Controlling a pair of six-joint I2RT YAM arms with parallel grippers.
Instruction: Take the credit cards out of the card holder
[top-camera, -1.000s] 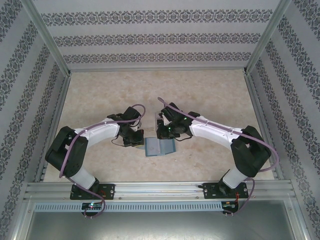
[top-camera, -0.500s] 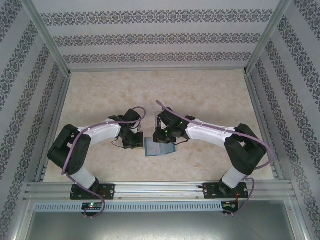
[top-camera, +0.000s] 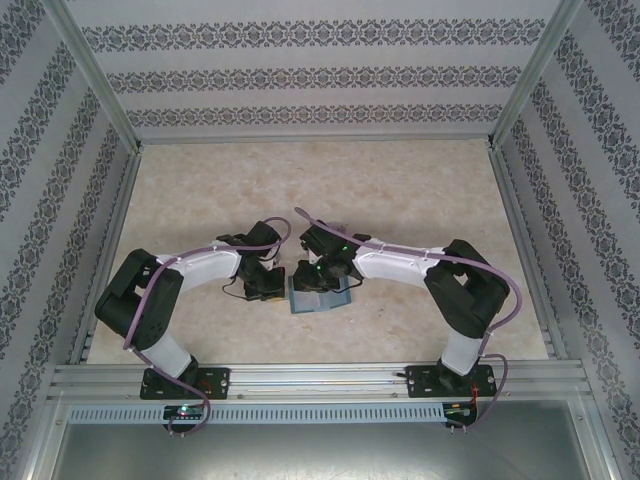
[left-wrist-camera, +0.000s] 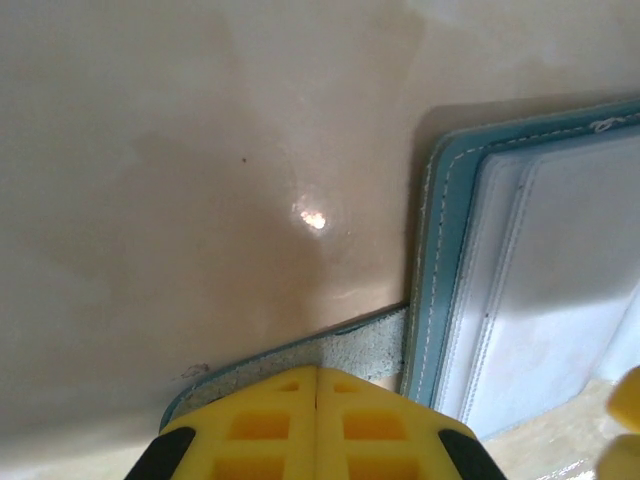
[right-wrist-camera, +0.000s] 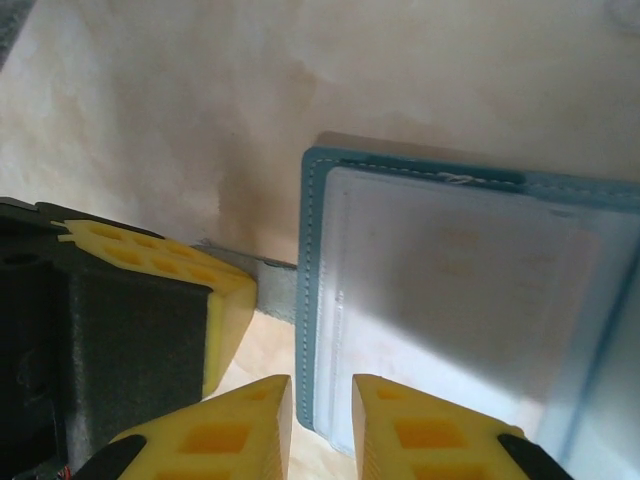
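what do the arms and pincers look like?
Same build: left arm and right arm have white links, bulky black joints and a purple cable looped along each. The left pincer and right pincer have blocky yellow fingers with rectangular recesses and black backing.

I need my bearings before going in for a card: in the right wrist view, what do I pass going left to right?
left gripper → grey side tab → card holder, lying open with its teal stitched edge first and its pale inner panel after.
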